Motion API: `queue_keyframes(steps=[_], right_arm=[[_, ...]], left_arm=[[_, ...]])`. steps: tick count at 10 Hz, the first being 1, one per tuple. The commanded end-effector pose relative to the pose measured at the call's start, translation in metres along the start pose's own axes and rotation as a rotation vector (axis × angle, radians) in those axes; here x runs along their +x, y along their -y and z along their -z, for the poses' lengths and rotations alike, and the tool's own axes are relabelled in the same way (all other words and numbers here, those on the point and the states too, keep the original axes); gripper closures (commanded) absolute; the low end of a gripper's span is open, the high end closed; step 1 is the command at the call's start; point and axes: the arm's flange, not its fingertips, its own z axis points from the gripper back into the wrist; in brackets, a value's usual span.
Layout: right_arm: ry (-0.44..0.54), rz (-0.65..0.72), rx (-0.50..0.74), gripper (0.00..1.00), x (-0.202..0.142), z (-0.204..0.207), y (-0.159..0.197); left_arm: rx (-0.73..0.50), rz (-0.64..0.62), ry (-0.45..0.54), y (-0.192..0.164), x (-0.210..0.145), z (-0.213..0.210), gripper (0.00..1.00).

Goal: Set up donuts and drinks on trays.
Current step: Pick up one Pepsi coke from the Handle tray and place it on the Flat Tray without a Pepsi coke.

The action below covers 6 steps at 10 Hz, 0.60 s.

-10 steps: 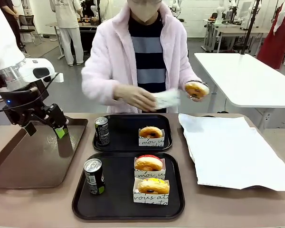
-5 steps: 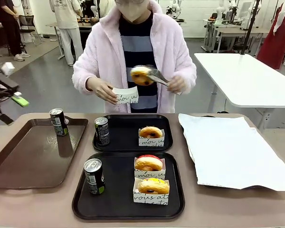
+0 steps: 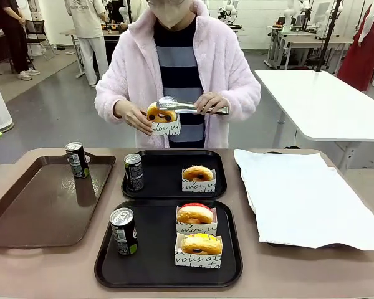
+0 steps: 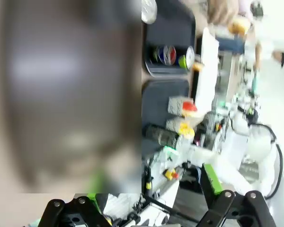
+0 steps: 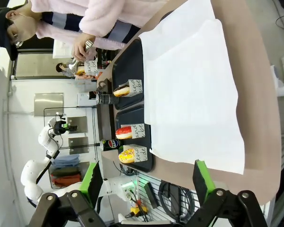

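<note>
Glazed donut (image 3: 160, 113) — now apparently sleeved

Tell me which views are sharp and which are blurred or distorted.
Front view: sharp, evenly lit, soft sheen on the brown tray. Left wrist view: a smeared dark band across its left half, black trays readable in the fairly sharp right half. Right wrist view: sharp, rolled sideways, with wide-angle bending at the white paper.

3 sleeved donuts (image 3: 198, 215), 2 cans (image 3: 134, 172) on black trays (image 3: 159, 261)
</note>
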Motion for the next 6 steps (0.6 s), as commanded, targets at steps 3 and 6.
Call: queue_keyframes(steps=[3, 6], right_arm=[[0.007, -0.014, 0.021, 0.0, 0.002, 0.001, -0.001], [0.007, -0.014, 0.021, 0.0, 0.002, 0.001, -0.001]], left_arm=[[-0.085, 0.007, 0.079, -0.028, 0.008, -0.021, 0.0], [-0.162, 0.005, 0.051, -0.048, 0.009, -0.038, 0.0]])
